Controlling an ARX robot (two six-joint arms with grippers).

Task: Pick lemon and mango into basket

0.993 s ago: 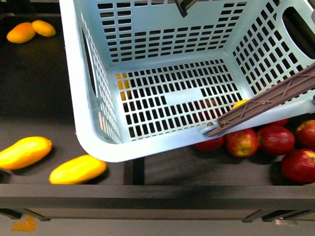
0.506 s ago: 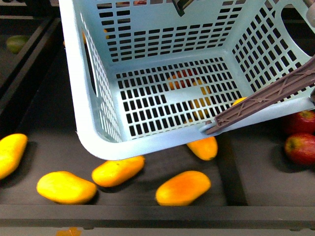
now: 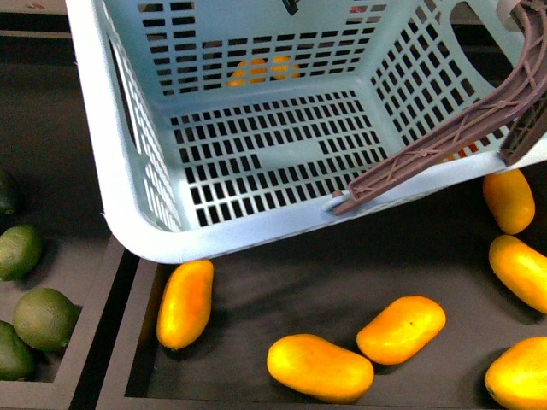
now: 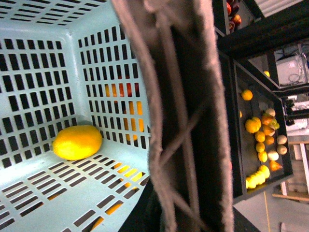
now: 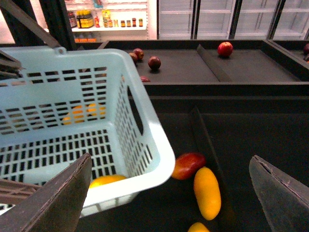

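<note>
no readable text, labels or numbers

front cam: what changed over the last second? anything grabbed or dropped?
The robot's view slid left along the shelf: red apples at right a second ago are gone from frame, mangoes now lie at centre and right, and dark green fruits have come in at left. Nothing visibly taken or let go. The basket stays raised in front, brown handle across its near right corner.

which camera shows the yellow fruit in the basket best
Left wrist view: the yellow fruit lies whole on the basket floor. Right wrist view shows only a sliver behind the rim; the front view does not show it.
</note>
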